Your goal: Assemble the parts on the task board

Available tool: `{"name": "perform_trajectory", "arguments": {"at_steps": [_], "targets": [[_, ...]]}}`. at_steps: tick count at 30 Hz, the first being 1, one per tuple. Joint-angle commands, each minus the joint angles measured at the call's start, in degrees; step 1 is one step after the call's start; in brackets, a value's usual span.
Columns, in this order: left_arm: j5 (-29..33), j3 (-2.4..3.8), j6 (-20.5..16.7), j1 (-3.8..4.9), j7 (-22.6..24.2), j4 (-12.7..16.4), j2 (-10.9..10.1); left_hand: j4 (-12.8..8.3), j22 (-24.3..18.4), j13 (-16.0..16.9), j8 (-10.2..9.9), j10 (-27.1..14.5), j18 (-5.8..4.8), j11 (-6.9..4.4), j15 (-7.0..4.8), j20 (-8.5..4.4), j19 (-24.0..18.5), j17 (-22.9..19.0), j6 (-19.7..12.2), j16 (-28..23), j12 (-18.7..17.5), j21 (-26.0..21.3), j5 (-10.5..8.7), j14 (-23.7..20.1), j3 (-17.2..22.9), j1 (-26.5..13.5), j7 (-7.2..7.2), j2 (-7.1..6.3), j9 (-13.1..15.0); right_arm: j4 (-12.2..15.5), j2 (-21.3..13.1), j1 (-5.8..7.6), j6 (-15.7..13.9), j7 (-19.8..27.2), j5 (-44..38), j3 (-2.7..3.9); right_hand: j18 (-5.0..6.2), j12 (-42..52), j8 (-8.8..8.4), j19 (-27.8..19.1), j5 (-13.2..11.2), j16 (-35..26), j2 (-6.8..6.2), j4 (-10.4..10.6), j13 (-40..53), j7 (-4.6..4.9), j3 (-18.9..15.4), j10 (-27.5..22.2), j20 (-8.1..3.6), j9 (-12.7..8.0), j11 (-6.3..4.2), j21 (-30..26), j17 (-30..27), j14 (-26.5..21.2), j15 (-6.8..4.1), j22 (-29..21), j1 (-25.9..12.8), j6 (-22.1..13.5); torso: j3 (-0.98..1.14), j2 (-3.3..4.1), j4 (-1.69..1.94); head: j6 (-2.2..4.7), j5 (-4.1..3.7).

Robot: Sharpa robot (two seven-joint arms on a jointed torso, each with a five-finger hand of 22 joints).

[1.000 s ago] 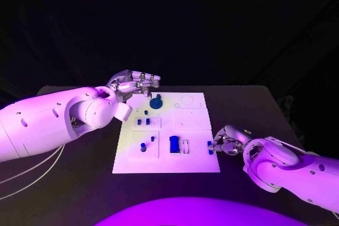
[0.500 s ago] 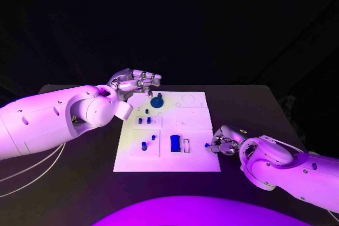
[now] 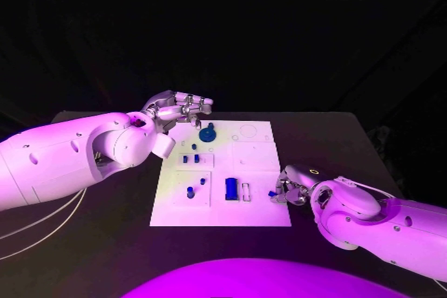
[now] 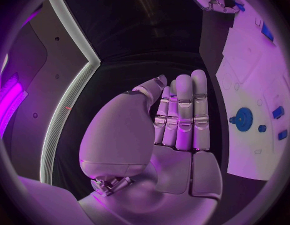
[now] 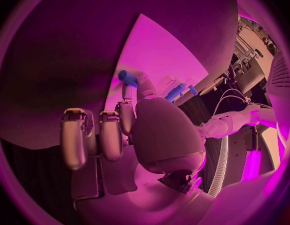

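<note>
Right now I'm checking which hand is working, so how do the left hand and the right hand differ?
The right hand pinches a small blue part at the task board's right edge; the left hand holds nothing, fingers straight, hovering at the far left corner. Both are silver, on white arms.

Dark lab: black table [image 3: 112, 201], white task board [image 3: 261, 162]

One white task board [image 3: 251, 157], two silver hands, one blue gear [image 3: 206, 136], one blue block [image 3: 229, 189], several small blue pegs.
</note>
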Motion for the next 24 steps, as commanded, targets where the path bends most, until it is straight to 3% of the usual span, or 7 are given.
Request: {"name": "perform_trajectory", "arguments": {"at_steps": [1,10,16,18,21,24], "targets": [[0.0,0.04,0.9,0.03,0.1,0.1,0.0,-0.1,-0.1,0.1,0.1,-0.4,0.79,-0.12,-0.11,-0.05,0.5,-0.1,-0.1,0.2,0.3,-0.3,-0.28,-0.4,-0.3,-0.1,-0.14,0.61,0.0,-0.4,0.2,-0.68,7.0,-2.4,-4.4,-0.64,-0.65,-0.5,-0.17,2.7,1.2,0.3,0.73,-1.0,-11.3,0.23,0.6,-0.3,-0.13,-0.2,-0.32,-0.4,7.1,4.3,-0.07,12.7,2.7,-0.2,0.00,0.01,-0.05,-0.10,0.15],[0.0,0.04,0.8,0.03,0.0,0.2,0.1,-0.1,-0.1,0.1,0.1,-0.4,0.79,-0.11,-0.11,-0.05,0.5,-0.1,-0.1,0.2,0.3,-0.4,-0.28,-0.4,-0.4,-0.2,-0.14,0.64,0.0,-0.2,0.9,-0.69,8.8,-3.4,-6.4,-0.70,-0.56,-1.5,-1.04,2.5,8.5,0.3,0.07,-1.6,-11.8,0.55,3.2,-1.1,0.12,-0.7,-0.10,-0.9,7.3,4.3,0.14,12.7,3.8,-0.2,0.00,0.00,0.02,-0.11,0.09],[0.0,0.04,0.8,0.03,-0.1,0.1,0.1,-0.1,-0.1,0.1,0.1,-0.4,0.79,-0.11,-0.11,-0.05,0.5,-0.1,-0.1,0.2,0.3,-0.4,-0.28,-0.4,-0.4,-0.2,-0.14,0.64,0.0,0.1,0.9,-0.69,6.0,-4.5,-5.6,-0.71,-0.70,-1.3,-1.11,2.9,13.6,0.3,0.76,-1.3,-11.5,0.18,7.7,-0.8,-0.08,-0.8,-0.52,-0.3,7.3,4.3,-0.11,12.9,4.2,0.4,0.02,0.02,0.01,-0.07,0.36],[0.0,0.04,0.7,0.03,-0.1,0.1,0.1,-0.1,-0.1,0.1,0.1,-0.4,0.79,-0.11,-0.11,-0.05,0.5,-0.1,-0.1,0.2,0.3,-0.4,-0.28,-0.4,-0.4,-0.2,-0.14,0.64,0.0,0.5,0.7,-0.67,4.5,-4.6,-4.5,-0.70,-0.77,-1.3,-0.95,3.1,16.2,0.3,0.34,-1.0,-11.5,0.12,9.7,-0.6,-0.19,-0.5,-0.60,0.1,7.3,4.3,-0.19,13.1,3.7,0.3,-0.01,0.02,0.01,-0.08,0.40],[0.0,0.04,0.7,0.03,-0.1,0.1,0.1,-0.1,-0.1,0.1,0.1,-0.5,0.79,-0.12,-0.11,-0.05,0.5,-0.1,-0.1,0.3,0.3,-0.4,-0.26,-0.4,-0.4,-0.1,-0.14,0.71,0.0,1.0,0.4,-0.56,3.0,-4.5,-3.1,-0.66,-0.83,-1.2,-0.78,3.2,17.7,0.3,-0.32,-0.6,-11.5,0.11,12.0,-0.3,-0.24,0.0,-0.60,0.3,7.3,4.3,-0.24,13.2,2.9,0.0,-0.02,0.03,-0.01,-0.04,0.47],[0.0,0.04,0.7,0.03,-0.2,0.1,0.2,-0.1,-0.1,0.1,0.1,-0.5,0.79,-0.12,-0.11,-0.05,0.5,-0.1,-0.1,0.3,0.3,-0.4,-0.26,-0.4,-0.4,-0.1,-0.14,0.71,0.0,1.7,0.3,-0.05,1.0,-4.4,-1.5,-0.58,-0.89,-1.2,-0.30,3.3,18.9,0.3,-2.34,-0.1,-11.4,0.15,17.0,0.1,-0.28,0.9,-0.65,0.6,7.4,4.4,-0.21,13.4,1.0,-0.3,-0.04,0.00,-0.02,0.03,0.56]]}}
